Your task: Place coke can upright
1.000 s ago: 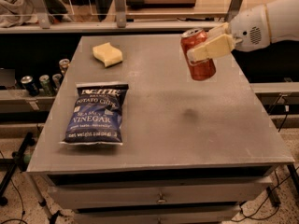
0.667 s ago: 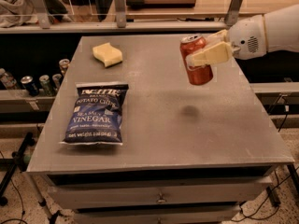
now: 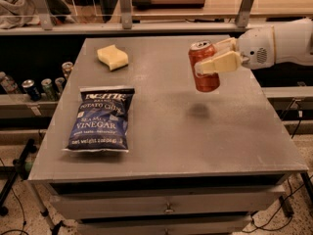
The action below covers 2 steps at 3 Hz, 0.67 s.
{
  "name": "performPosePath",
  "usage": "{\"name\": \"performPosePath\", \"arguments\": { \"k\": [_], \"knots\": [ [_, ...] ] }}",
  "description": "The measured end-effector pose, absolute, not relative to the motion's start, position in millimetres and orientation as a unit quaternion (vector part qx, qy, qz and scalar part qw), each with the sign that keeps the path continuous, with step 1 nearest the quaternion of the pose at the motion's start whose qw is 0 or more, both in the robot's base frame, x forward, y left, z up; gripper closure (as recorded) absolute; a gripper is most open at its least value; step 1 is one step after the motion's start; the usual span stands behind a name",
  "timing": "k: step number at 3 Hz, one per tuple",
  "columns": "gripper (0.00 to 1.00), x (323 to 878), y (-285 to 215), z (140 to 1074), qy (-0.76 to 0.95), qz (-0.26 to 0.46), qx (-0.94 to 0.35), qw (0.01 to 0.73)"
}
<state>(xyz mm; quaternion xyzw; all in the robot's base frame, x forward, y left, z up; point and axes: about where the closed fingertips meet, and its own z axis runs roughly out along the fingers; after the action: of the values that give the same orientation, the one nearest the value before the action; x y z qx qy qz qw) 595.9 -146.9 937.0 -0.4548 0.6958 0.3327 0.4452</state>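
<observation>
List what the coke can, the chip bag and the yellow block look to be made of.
The coke can looks like thin metal, probably aluminium: glossy red paint, silvery rim. The gripper holds it above the table, right side. The chip bag looks like plastic film: slight sheen, crimped ends. The yellow block seems foam sponge: matte, rounded corners; not certain.

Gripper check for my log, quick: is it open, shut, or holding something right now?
Gripper: shut on the coke can, held roughly upright in the air above the table's right side.
</observation>
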Motion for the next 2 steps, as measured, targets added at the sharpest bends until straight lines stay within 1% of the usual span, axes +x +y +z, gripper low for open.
{"name": "performPosePath", "arguments": {
  "k": [2],
  "knots": [
    [1.00, 602.0, -151.5, 930.2, 0.675, 0.343, -0.454, 0.470]
  ]
}}
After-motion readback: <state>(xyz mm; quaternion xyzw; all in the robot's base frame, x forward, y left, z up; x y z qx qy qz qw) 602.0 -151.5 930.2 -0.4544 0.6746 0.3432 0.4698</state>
